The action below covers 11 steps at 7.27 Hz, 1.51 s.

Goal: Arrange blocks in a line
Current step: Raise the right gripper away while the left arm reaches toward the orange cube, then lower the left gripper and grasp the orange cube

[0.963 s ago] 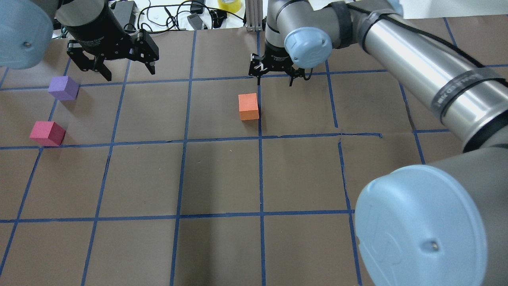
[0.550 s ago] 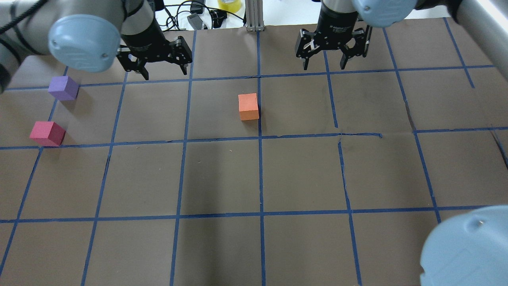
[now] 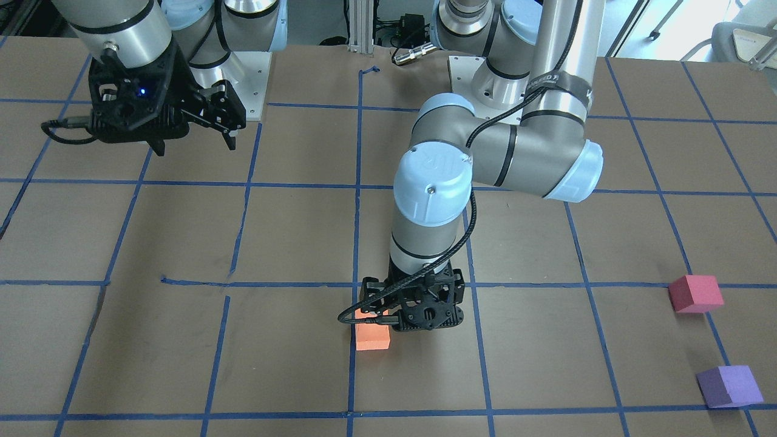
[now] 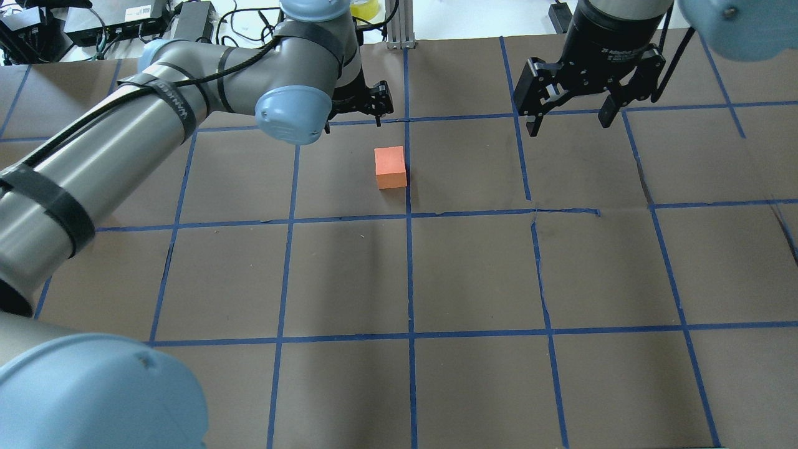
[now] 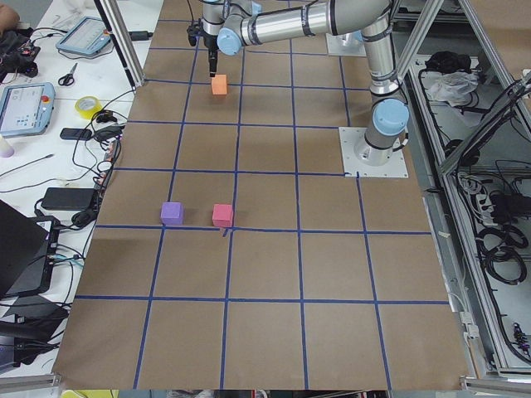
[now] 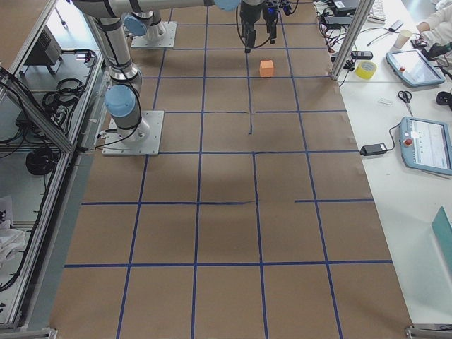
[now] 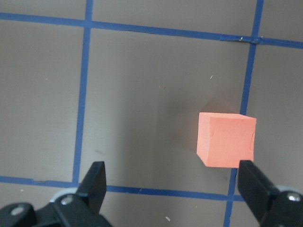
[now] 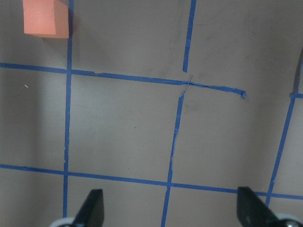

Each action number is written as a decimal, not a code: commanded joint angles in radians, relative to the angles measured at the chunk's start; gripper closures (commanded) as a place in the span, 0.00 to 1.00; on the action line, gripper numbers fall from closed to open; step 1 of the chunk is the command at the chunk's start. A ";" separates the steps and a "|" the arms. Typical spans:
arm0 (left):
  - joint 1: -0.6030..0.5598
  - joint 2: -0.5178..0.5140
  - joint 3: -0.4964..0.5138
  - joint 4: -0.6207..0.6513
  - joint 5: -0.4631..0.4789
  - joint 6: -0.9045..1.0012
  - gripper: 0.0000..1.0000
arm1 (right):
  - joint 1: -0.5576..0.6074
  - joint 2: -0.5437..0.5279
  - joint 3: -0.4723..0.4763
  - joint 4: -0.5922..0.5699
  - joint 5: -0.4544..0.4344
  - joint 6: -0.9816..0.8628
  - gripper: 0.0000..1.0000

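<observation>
Brown gridded table [image 4: 349, 280], left claw [image 7: 173, 182] spread, partly hiding orange block [image 3: 371, 337], right claw [image 4: 567, 127] spread

A robotics lab, shown by its tape-gridded table [image 4: 474, 274], teach pendants [image 6: 427, 146], loose cables [image 6: 44, 159] and aluminium framing [image 6: 353, 35].

The overhead camera sits behind the robot [image 4: 124, 134], looking forward and down on the tabletop [image 4: 349, 274]; the front camera faces it from across, steeply down, so sides are mirrored; both share the orange block [image 4: 390, 167] near the middle; the two side cameras stand high at opposite ends, looking along the tabletop, the orange block small in each view's upper part; the left wrist camera looks straight down, close over it; the right wrist camera is farther, with it at the top left corner.
</observation>
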 commanded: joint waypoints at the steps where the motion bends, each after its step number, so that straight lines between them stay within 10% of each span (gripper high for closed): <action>1: -0.041 -0.077 0.029 0.011 0.024 -0.026 0.00 | -0.001 -0.050 0.039 0.010 -0.008 -0.014 0.00; 3: -0.054 -0.115 0.029 0.019 0.022 -0.081 0.00 | -0.006 -0.044 0.041 0.007 -0.120 -0.011 0.00; 11: -0.064 -0.198 0.031 0.071 0.007 -0.106 0.00 | -0.009 -0.006 0.042 -0.050 -0.111 -0.020 0.00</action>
